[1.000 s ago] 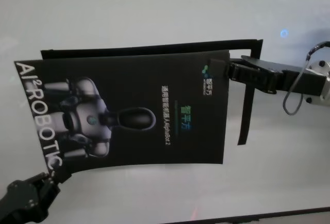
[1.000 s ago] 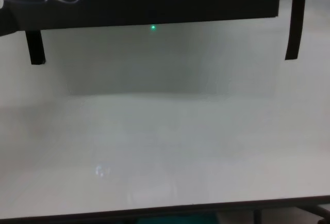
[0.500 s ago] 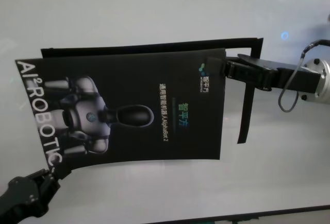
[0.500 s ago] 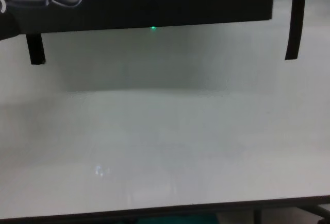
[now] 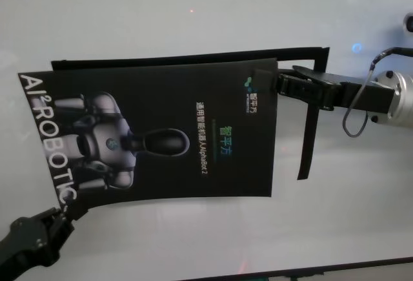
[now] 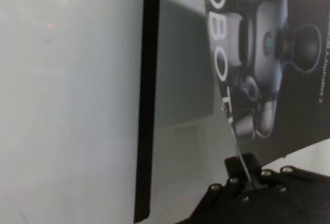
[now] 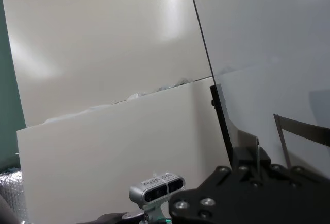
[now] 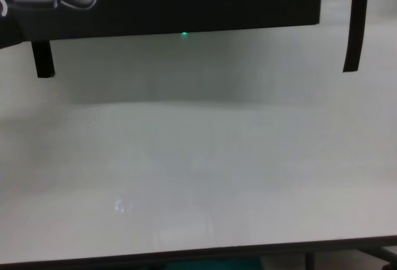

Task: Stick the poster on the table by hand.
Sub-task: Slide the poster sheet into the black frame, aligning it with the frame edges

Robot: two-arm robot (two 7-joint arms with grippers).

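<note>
The poster [image 5: 161,132], black with a grey robot image and white "ROBOTIC" lettering, is held flat a little above the white table [image 5: 193,10]. My left gripper [image 5: 63,215] is shut on its near left corner. My right gripper [image 5: 266,81] is shut on its far right corner. The left wrist view shows the left gripper [image 6: 245,175] pinching the edge of the poster [image 6: 289,54]. The right wrist view shows the right gripper [image 7: 255,162] clamped on a thin sheet edge. In the chest view the poster's near edge [image 8: 186,3] hangs over the table [image 8: 198,158] and casts a shadow.
Narrow black strips lie on the table as a frame: one along the far side [image 5: 193,58], one on the right [image 5: 308,119], and a left one in the chest view [image 8: 42,59]. The table's dark front edge [image 8: 198,251] runs along the near side.
The poster and the right gripper have moved slightly to the left. In the chest view the shadow under the poster has shrunk toward it. The left gripper has barely moved.
</note>
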